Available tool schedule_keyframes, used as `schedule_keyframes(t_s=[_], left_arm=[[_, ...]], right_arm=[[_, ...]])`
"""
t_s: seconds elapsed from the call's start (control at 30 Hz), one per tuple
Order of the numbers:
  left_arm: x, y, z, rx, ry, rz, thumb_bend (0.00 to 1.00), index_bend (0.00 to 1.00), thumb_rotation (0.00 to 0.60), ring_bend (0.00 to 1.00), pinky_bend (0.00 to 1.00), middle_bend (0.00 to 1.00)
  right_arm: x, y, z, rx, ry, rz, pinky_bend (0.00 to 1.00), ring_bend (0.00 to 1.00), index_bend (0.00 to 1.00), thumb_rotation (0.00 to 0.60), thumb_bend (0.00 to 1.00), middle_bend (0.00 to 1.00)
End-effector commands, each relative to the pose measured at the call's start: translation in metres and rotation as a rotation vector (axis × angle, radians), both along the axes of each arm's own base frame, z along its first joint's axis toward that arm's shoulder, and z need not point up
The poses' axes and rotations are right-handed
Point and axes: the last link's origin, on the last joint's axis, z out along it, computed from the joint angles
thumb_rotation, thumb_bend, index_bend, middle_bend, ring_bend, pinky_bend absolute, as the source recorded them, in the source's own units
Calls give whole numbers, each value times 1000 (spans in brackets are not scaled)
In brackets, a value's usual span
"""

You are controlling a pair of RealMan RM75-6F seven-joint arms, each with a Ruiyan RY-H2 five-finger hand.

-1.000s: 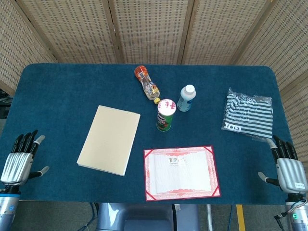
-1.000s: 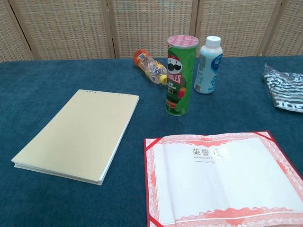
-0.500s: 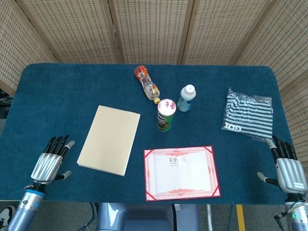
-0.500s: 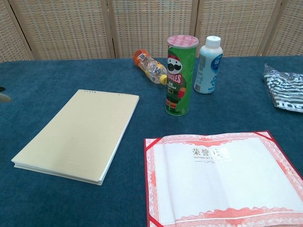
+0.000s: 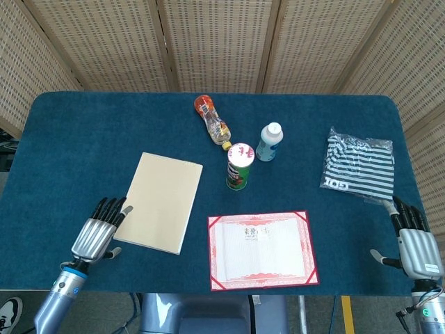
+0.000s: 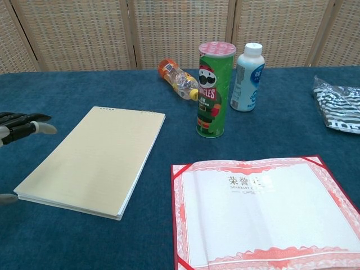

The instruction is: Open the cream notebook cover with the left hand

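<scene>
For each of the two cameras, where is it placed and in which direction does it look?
Head view: high above the near edge, looking steeply down on the whole table; shows the left hand beside the notebook, and the right hand.
Chest view: low at the near edge, looking obliquely down across the table to the screen; shows only the left hand's fingers.
Both share the notebook, can, bottles and certificate.

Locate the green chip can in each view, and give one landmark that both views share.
Head view: the green chip can stands upright near the table's middle, above the red-bordered certificate.
Chest view: the can stands upper centre, behind the certificate.
Shared landmark: the white bottle stands upright just right of the can in both views.
</scene>
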Motion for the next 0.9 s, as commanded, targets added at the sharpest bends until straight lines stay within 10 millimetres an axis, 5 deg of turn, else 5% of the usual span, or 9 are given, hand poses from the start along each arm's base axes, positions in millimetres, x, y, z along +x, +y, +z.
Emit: schedule_keyframes(t_s=[0.03, 0.47, 0.9], left_arm=[[11, 0, -10, -27, 1, -19, 125, 0, 600, 0, 0, 0], [19, -4, -30, -84, 39, -38, 299, 0, 600, 0, 0, 0], [19, -3, -38, -101, 60, -36, 305, 0, 600, 0, 0, 0]], right_arm=[[0, 0, 0, 0, -2, 2, 0, 0, 30, 600, 51, 0], [0, 0, 0, 2, -17, -1, 0, 0, 30, 600, 52, 0], [0, 0, 1, 1, -23, -3, 0, 0, 30, 600, 53, 0]])
